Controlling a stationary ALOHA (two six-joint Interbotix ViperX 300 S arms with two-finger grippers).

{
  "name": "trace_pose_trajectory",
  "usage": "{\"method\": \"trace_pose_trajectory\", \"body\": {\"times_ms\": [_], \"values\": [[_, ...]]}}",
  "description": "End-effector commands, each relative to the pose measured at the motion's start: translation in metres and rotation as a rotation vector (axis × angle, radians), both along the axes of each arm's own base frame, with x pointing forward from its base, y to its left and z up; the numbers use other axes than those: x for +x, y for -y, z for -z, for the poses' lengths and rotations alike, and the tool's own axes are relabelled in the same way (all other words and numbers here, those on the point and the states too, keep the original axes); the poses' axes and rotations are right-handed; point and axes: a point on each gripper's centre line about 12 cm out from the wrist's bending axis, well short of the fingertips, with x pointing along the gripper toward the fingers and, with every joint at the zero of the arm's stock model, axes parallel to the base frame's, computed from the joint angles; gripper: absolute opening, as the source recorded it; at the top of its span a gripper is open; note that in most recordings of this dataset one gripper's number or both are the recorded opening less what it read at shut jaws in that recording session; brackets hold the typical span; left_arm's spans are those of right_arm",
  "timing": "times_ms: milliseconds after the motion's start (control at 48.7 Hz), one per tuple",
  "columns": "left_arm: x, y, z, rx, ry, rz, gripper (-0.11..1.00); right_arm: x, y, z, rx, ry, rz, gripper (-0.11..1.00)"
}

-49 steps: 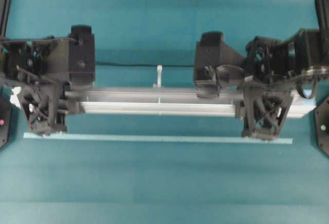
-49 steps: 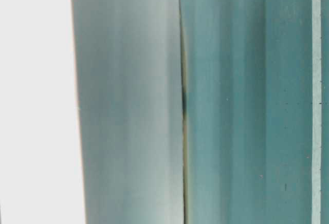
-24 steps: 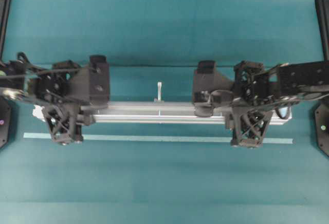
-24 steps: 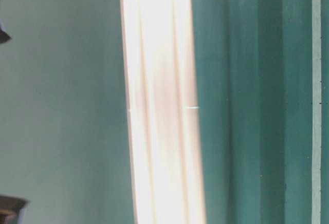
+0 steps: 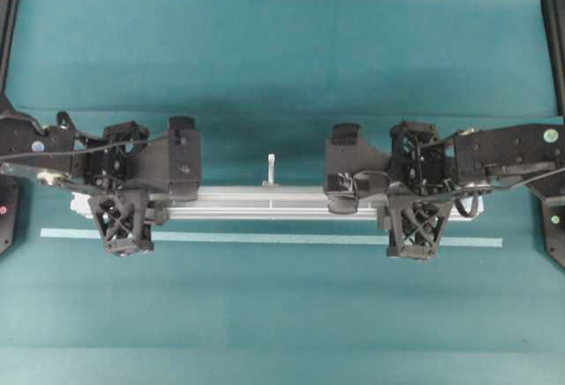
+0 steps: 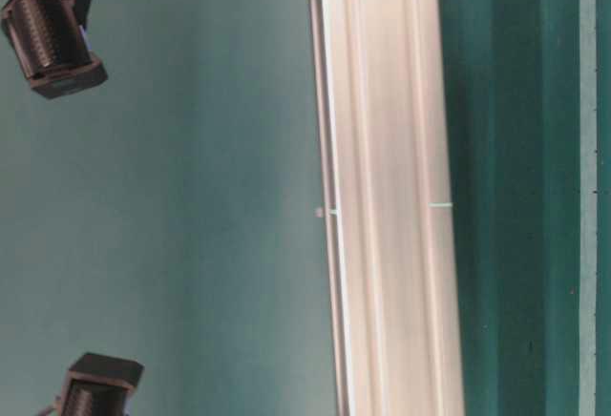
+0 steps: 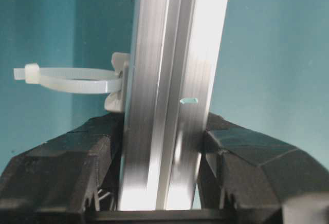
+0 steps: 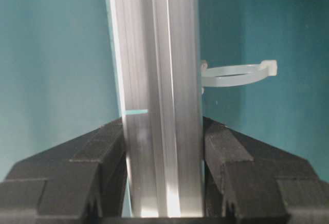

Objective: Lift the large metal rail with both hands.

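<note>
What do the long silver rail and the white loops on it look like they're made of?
The rail looks like bare brushed aluminium: silvery, bright glare streaks, straight lengthwise grooves. The white loops look like translucent nylon cable ties: milky, thin ribbed band, small locking head. Both are judged by look alone.

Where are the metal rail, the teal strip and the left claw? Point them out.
metal rail (image 5: 265, 201): overhead view, grooved middle.
teal strip (image 5: 265, 238): overhead view, mid-length.
left claw (image 7: 162, 147): left wrist view, between fingertips.
</note>
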Motion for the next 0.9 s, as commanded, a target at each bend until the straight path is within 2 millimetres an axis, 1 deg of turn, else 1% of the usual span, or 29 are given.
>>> {"method": "trace_pose_trajectory", "body": {"times_ms": [0,205,349,493,637,884], "values": [[-0.001,-0.001,-0.001,-0.017,0.016,-0.039,0.37,-0.001,-0.003,0.003,0.006,0.017,-0.001,0.39],[0.000,0.003,0.007,-0.033,0.066,-0.057,0.37,-0.008,-0.005,0.019,0.020,0.026,0.005,0.39],[0.002,0.006,0.013,-0.038,0.061,-0.056,0.37,-0.011,-0.006,0.027,0.026,0.027,0.006,0.39],[0.006,0.011,0.022,-0.038,0.046,-0.042,0.37,-0.011,-0.006,0.034,0.025,0.022,0.004,0.39],[0.008,0.013,0.031,-0.038,0.033,-0.035,0.37,-0.013,-0.008,0.047,0.032,0.014,0.004,0.39],[0.008,0.011,0.038,-0.035,0.016,-0.035,0.37,-0.011,-0.009,0.057,0.036,0.020,0.005,0.39]]}}
